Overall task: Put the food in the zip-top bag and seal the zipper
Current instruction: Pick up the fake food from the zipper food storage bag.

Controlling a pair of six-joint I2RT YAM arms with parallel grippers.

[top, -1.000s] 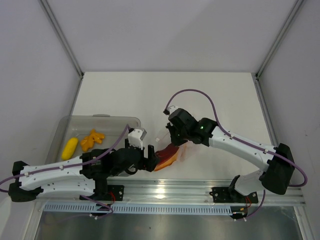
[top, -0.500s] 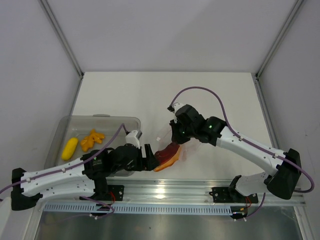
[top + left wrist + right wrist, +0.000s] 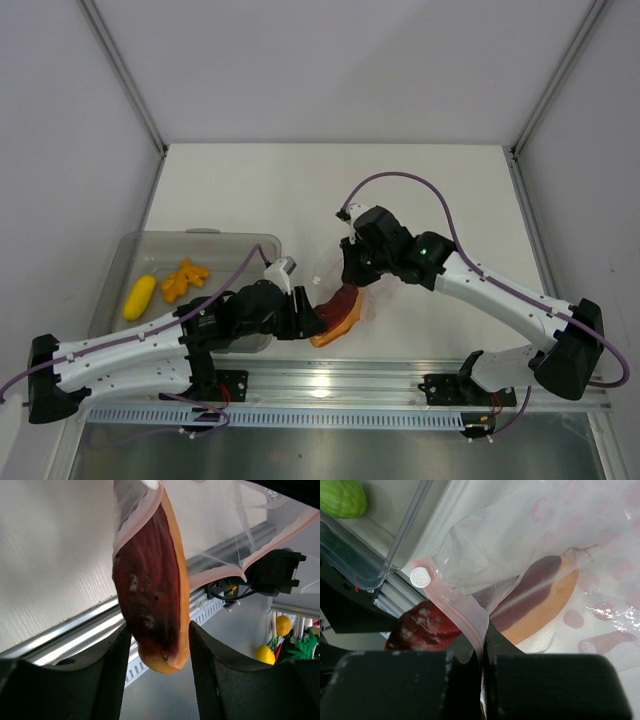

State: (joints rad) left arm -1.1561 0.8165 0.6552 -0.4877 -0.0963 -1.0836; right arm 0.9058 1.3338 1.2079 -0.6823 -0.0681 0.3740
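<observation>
The curved dark-red and orange slice (image 3: 335,312) hangs half inside the clear zip-top bag (image 3: 366,296), with its lower end sticking out of the mouth. My left gripper (image 3: 308,320) (image 3: 157,645) has its fingers against both sides of that exposed end of the slice (image 3: 150,590). My right gripper (image 3: 350,278) (image 3: 482,650) is shut on the pinkish zipper (image 3: 455,602) and holds the bag mouth up. Through the dotted bag (image 3: 520,530) the slice's far part (image 3: 540,600) shows. Yellow-orange pieces (image 3: 185,279) lie in the bin, and a lime-green fruit (image 3: 342,497) shows too.
A grey translucent bin (image 3: 200,238) stands at the left, holding a yellow oval piece (image 3: 140,296). Its clear wall (image 3: 395,555) lies close to the bag. A metal rail (image 3: 400,380) runs along the table's near edge, under both arms.
My left gripper's jaws have narrowed onto the slice's end and the left arm has shifted slightly right. The right arm has risen a little, still gripping the bag edge.
</observation>
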